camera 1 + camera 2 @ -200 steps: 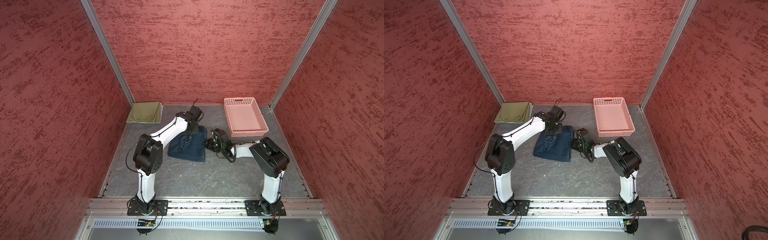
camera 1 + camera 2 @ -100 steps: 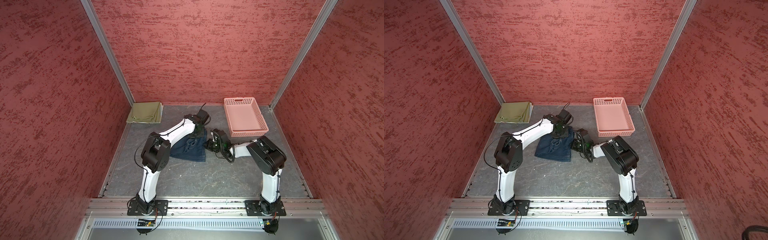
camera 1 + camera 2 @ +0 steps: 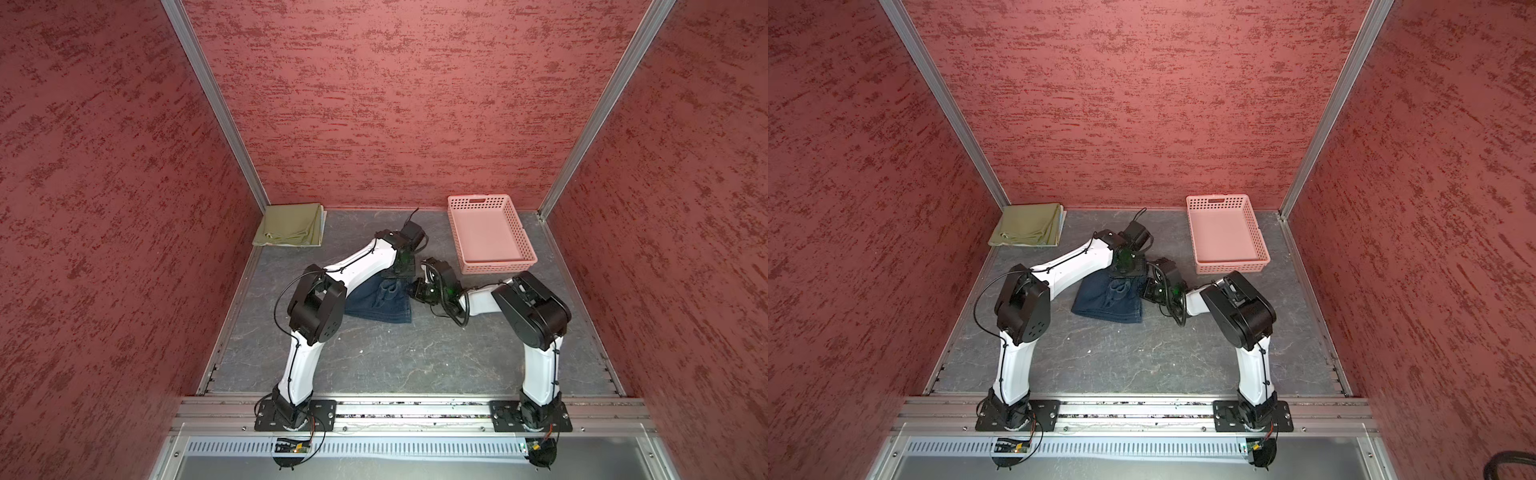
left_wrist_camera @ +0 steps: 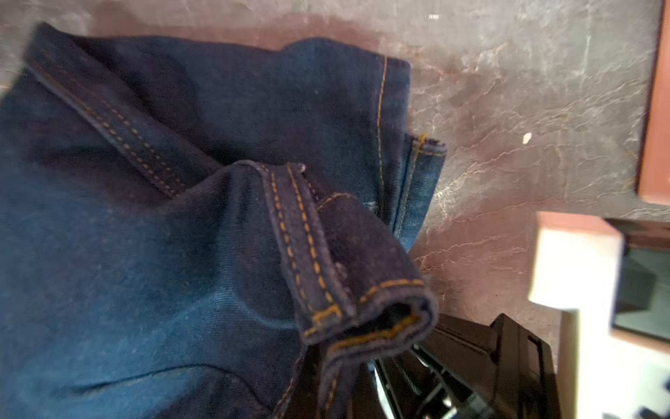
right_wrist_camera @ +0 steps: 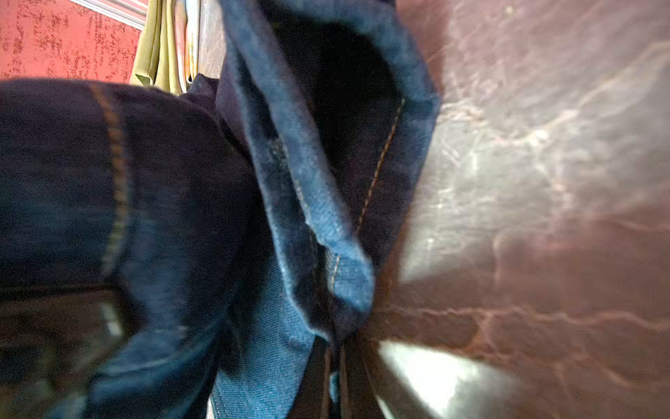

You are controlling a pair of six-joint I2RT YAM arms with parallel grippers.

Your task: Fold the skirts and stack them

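Two white-and-black arms, cabled and bolted down

The left arm and right arm have glossy white link shells and boxy black joint housings. Thin black cables loop off each and run along its shell. Each stands on a black base plate with screws, and green glows at each wrist.

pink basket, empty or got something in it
Empty: the pink perforated basket shows its whole bare floor in both top views, nothing inside.
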